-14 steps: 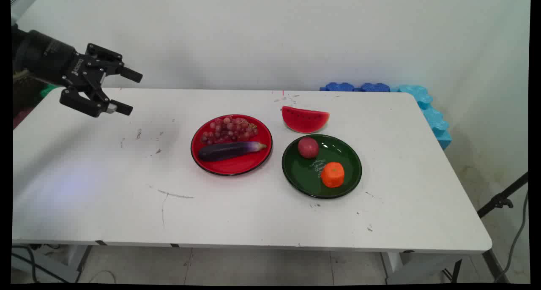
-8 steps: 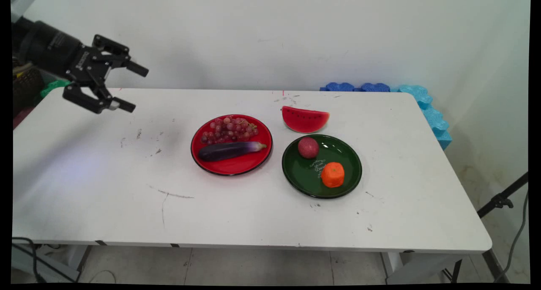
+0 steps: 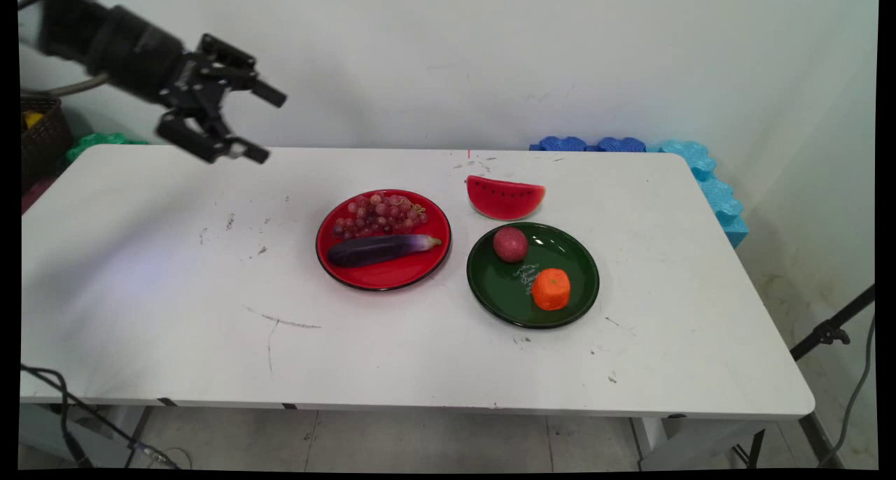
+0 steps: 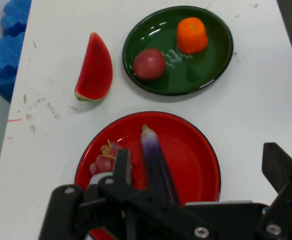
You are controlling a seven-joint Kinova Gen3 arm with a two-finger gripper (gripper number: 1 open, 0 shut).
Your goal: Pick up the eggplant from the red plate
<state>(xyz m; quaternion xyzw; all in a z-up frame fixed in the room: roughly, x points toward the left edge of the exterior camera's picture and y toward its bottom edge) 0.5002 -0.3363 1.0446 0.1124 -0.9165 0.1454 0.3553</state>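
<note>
Up above the far left corner of the table point(image 3: 175, 291), clear of its top: black gripper point(image 3: 269, 126), fingers spread wide, nothing between them and nothing touched. Pointed towards the middle of the table, with the hand view looking down past both fingers at the two plates. Nearest of the things, though still well apart from it: red plate point(image 3: 392, 273), carrying a bunch of grapes point(image 3: 378, 214) on its far side and a dark purple eggplant point(image 3: 381, 249) lying lengthwise across its middle, dark end towards the left, pale stalk end towards the right. Just beside that plate on the right, not quite touching: green plate point(image 3: 511, 291), holding a round reddish fruit point(image 3: 510, 244) at its far edge and an orange point(image 3: 551, 289) nearer the front, the two apart from one another. Behind the green plate, flat on the bare table and just off its rim: watermelon slice point(image 3: 505, 198), rind curved towards the plate. Every fruit at rest where it lies, none lifted, none tipped over a rim. Further out: blue foam point(image 3: 700, 165) pieces along the far right corner, a dark basket point(image 3: 42, 137) past the table's left end with something green point(image 3: 98, 143) beside it, and scuffs and pen marks scattered over the white top.
</note>
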